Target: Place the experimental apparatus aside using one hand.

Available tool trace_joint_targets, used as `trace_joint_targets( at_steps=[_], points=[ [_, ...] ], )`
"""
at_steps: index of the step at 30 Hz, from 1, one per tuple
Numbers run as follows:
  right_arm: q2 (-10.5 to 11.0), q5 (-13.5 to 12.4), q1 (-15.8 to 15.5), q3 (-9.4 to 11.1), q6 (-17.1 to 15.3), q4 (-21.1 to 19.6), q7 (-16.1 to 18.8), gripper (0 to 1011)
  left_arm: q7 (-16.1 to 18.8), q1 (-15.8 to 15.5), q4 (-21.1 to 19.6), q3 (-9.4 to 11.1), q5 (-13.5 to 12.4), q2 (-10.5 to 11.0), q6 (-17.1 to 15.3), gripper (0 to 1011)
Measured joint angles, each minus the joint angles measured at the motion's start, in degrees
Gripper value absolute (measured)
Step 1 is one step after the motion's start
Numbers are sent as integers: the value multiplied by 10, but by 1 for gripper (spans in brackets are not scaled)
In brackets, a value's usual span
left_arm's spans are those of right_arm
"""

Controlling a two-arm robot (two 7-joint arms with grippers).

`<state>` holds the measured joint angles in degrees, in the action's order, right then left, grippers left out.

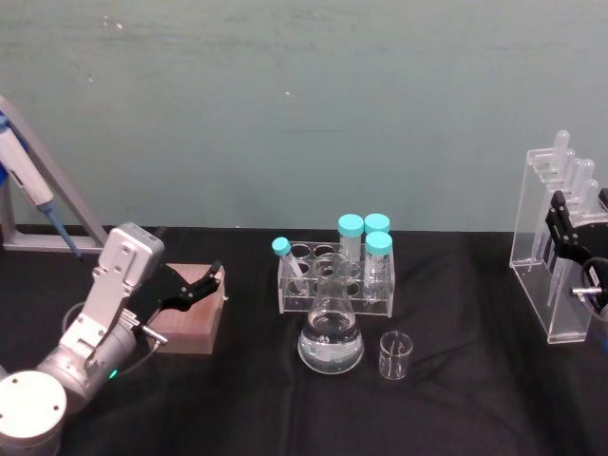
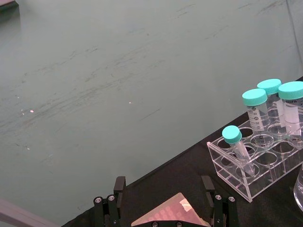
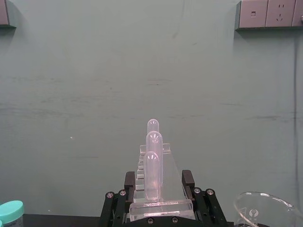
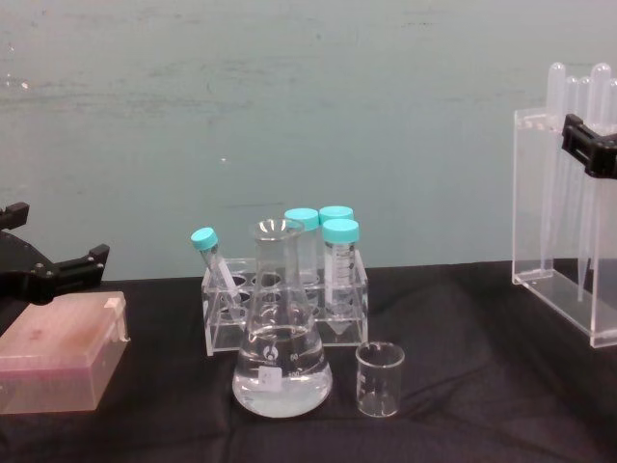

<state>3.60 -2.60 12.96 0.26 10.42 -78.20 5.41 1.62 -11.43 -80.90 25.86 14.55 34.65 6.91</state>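
The right claw [image 1: 560,228] is clenched on the pipette stand [image 1: 534,242] at the far right edge of the counter [image 1: 456,408]. In the right wrist view we see its two black fingers [image 3: 188,180] set against opposite sides of the clear acrylic stand. The rounded bulbs of the long pipettes [image 3: 152,165] rise in a row between them. The claw grips the stand high up, near its top. The stand is upright. We cannot tell whether its base rests on the black counter or hangs just above it.

The conical flask [image 1: 331,337] stands near the middle of the counter, its lower part filled with clear liquid. The small beaker [image 1: 395,355] stands just beside it on the right, not touching it. Directly behind the flask is a clear tube rack [image 1: 285,302] holding four teal-capped tubes [image 1: 378,245]; the one at the rack's left end leans. Flask and beaker are well apart from the stand.

The left claw [image 1: 207,283] is released, its fingers spread, and holds nothing. It hangs over a pink box [image 1: 190,328] at the left of the counter.
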Motion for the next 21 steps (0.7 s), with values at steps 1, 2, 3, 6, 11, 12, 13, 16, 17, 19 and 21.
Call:
trace_joint_targets(
  at_steps=[1,2,3,6,11,12,13,16,17,19,21],
  points=[
    [1,-1,0,1,1,0,0,615,0,0,0,0,0,0,0,1000],
    [1,-1,0,1,1,0,0,615,0,0,0,0,0,0,0,1000],
    [2,-1,0,2,1,1,0,615,0,0,0,0,0,0,0,1001],
    [3,-2,0,4,1,1,0,615,0,0,0,0,0,0,0,1000],
    [5,-4,2,8,3,5,0,615,0,0,0,0,0,0,0,1000],
    [5,-4,3,9,4,6,-1,615,0,0,0,0,0,0,0,1000],
    [5,-4,3,10,4,6,-1,615,0,0,0,0,0,0,0,1000],
    [6,-5,5,13,6,9,-2,615,0,0,0,0,0,0,0,1000],
    [7,-5,6,14,6,10,-3,615,0,0,0,0,0,0,0,1000],
    [7,-5,7,15,6,12,-3,615,0,0,0,0,0,0,0,1000],
    [7,-5,8,17,7,14,-4,615,0,0,0,0,0,0,0,1000]
  ],
)
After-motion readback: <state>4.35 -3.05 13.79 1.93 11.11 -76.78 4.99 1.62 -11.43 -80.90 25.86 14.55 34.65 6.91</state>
